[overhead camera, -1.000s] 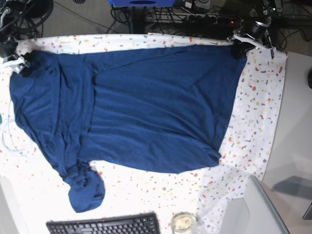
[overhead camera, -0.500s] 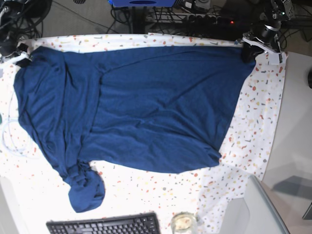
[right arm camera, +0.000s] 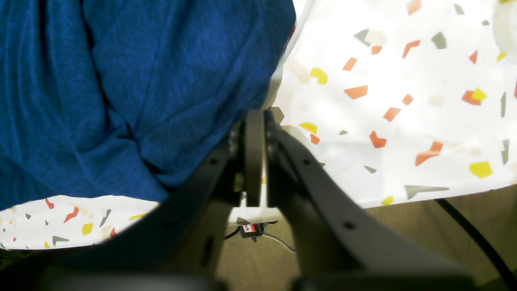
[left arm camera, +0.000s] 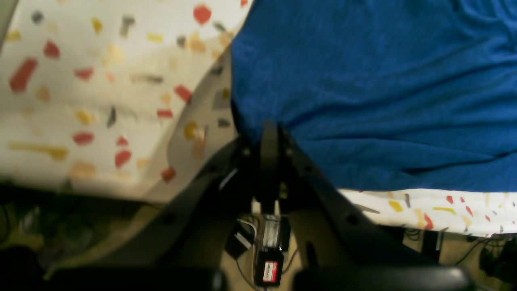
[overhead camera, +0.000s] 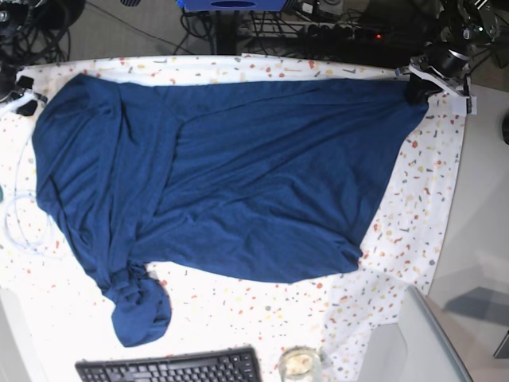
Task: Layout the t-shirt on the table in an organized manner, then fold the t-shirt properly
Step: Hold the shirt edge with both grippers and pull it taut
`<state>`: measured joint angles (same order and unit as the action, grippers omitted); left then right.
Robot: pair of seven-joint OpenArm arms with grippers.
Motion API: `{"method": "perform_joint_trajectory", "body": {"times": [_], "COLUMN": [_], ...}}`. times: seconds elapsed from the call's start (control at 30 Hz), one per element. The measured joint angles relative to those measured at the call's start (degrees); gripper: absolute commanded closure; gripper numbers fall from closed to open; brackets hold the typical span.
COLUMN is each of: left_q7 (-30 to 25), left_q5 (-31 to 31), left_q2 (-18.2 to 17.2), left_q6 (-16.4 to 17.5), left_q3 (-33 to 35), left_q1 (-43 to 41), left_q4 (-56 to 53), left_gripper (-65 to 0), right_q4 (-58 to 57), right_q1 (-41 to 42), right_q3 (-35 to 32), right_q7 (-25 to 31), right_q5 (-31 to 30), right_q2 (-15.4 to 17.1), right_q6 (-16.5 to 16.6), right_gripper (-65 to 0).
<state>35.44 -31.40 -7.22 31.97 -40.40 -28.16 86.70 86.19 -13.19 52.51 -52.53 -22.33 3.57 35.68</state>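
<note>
The dark navy t-shirt (overhead camera: 254, 175) lies spread across the speckled table (overhead camera: 421, 183), creased, with one sleeve bunched at the near left. My left gripper (overhead camera: 415, 86) is at the far right corner, shut on the shirt's corner; in the left wrist view its fingers (left arm camera: 270, 133) pinch the blue fabric (left arm camera: 363, 81). At the far left edge, my right gripper (overhead camera: 26, 102) is just left of the shirt's edge. In the right wrist view its jaws (right arm camera: 254, 121) stand together at the fabric's edge (right arm camera: 121, 81), where the folds converge.
A black keyboard (overhead camera: 171, 368) and a glass jar (overhead camera: 300, 364) sit at the near edge. A white cable loop (overhead camera: 20, 223) lies at the left. Plain grey surface (overhead camera: 485, 199) borders the right. Cables and gear crowd the floor beyond the far edge.
The left gripper moved right and slightly toward the near edge, dragging the shirt's far edge taut and straighter. The shirt's left side slid right. The right gripper's jaws closed.
</note>
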Motion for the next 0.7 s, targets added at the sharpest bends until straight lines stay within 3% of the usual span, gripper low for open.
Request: {"method": "perform_joint_trajectory", "body": {"times": [0.1,0.13,0.23,0.47,0.5,0.57,0.63,0.67,0.7], "left_q7": [0.2,0.2,0.0,0.0,0.0,0.0,0.0,0.0,0.0], "left_q5": [0.0,0.0,0.0,0.0,0.0,0.0,0.0,0.0,0.0], "left_q2": [0.1,0.1,0.0,0.0,0.1,0.1,0.1,0.1,0.1], "left_q6": [0.0,0.0,0.0,0.0,0.0,0.0,0.0,0.0,0.0], "left_q3": [0.0,0.0,0.0,0.0,0.0,0.0,0.0,0.0,0.0], "left_q1": [-0.2,-0.2,-0.1,-0.1,-0.1,-0.1,-0.1,-0.1,-0.1], "left_q4": [-1.0,-1.0,-0.9,-0.9,-0.9,-0.9,-0.9,-1.0,-0.9], "left_gripper": [0.0,0.0,0.0,0.0,0.0,0.0,0.0,0.0,0.0], "right_q4": [-2.2,-2.7,-4.7,-11.3,-11.3,-11.3,-11.3,-11.3,-11.3], "right_q1": [0.4,0.5,1.1,3.0,3.0,2.9,2.3,1.8,1.5], "right_q3": [0.0,0.0,-0.2,-0.5,-0.5,-0.5,-0.5,-0.5,-0.3], "right_q7": [0.0,-0.1,0.1,0.8,0.7,0.6,-0.1,-0.1,-0.1], "right_q5": [-0.2,-0.2,-0.2,-0.7,-0.6,-0.4,-0.3,-0.3,-0.2], "right_q2": [-0.1,-0.2,-0.1,0.0,0.0,0.0,-0.2,-0.2,-0.1], "right_q6": [0.2,0.4,3.9,3.9,3.9,3.9,4.0,4.0,4.0], "right_gripper": [-38.3,-43.2,-44.4,-44.3,-41.9,-28.2,-5.9,0.0,0.0]}}
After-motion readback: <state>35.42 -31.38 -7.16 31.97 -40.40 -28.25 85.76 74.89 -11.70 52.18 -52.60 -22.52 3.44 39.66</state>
